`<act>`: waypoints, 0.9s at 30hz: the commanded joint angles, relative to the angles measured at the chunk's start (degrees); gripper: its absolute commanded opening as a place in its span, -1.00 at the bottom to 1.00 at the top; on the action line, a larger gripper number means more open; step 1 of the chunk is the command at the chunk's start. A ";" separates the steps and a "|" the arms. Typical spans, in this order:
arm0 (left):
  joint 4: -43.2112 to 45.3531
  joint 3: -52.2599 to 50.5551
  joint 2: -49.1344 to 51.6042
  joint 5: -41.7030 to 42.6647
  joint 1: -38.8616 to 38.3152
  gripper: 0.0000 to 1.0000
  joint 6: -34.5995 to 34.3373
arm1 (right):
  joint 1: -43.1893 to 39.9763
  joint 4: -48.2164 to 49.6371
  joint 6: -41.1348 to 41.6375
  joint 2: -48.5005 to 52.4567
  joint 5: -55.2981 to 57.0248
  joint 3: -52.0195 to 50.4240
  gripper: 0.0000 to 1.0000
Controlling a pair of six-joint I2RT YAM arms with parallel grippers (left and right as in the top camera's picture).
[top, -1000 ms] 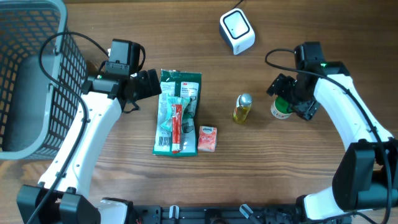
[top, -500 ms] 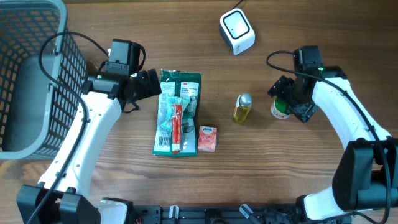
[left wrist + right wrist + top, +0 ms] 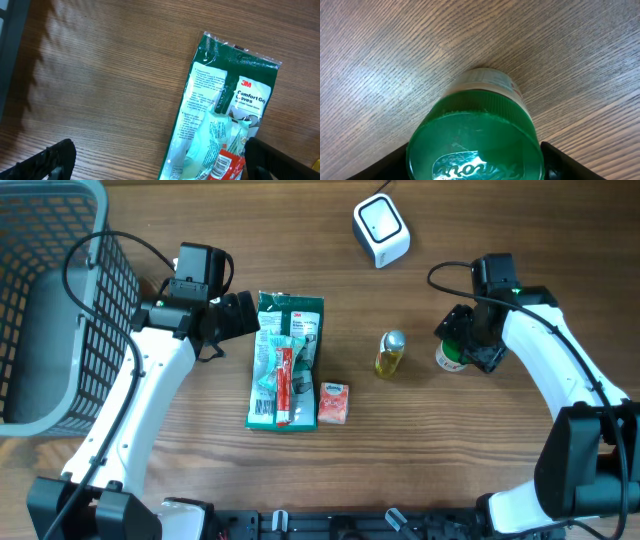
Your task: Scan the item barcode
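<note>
At 9 to 10 o'clock on the table [image 3: 430,460] a grey mesh basket [image 3: 60,240] runs off the frame. The left gripper [image 3: 243,313] hangs with its jaws spread as wide as they go and nothing between them. It is just off the 9 o'clock edge of a green 3M glove packet [image 3: 300,320], on which a red tube [image 3: 283,380] in pale wrapping lies. Toward 3 o'clock come a small orange packet [image 3: 333,402] and a little bottle [image 3: 389,354] of yellow liquid. The white barcode scanner [image 3: 381,230] sits at 12 to 1 o'clock.

The item in hand looks to be the green-lidded jar [image 3: 475,145], upright at 3 o'clock. The right gripper [image 3: 466,340] has come down over it, one jaw on either side of the lid and close against it. Whether they already press it I cannot tell.

The jar looks like stiff plastic, probably light. Its ribbed lid rim should give purchase, while the smooth round wall below could slip or roll. A hold across the lid seems soundest.

From above the lid hides nearly all the label, so the barcode's place is unknown. The jaws' tips are cut off in the wrist view.
</note>
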 commanded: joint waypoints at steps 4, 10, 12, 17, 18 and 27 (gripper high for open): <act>-0.04 0.90 -0.48 -0.50 0.26 1.00 0.70 | -0.02 -0.04 -2.73 -0.26 1.60 -0.57 0.45; -0.04 0.90 -0.48 -0.52 0.26 1.00 0.70 | -0.02 0.42 -12.57 -0.33 1.55 -0.33 0.37; -0.04 0.90 -0.48 -0.50 0.26 1.00 0.70 | -0.02 0.57 -16.61 -0.33 1.55 -0.02 0.36; -0.04 0.90 -0.48 -0.50 0.26 1.00 0.70 | -0.02 0.92 -25.57 -0.33 1.49 1.16 0.33; -0.04 0.90 -0.48 -0.50 0.26 1.00 0.70 | -0.02 1.27 -26.93 -0.33 1.38 1.18 0.29; -0.07 0.90 -0.48 -0.50 0.26 1.00 0.70 | -0.02 2.16 -40.06 -0.33 -3.43 1.18 0.29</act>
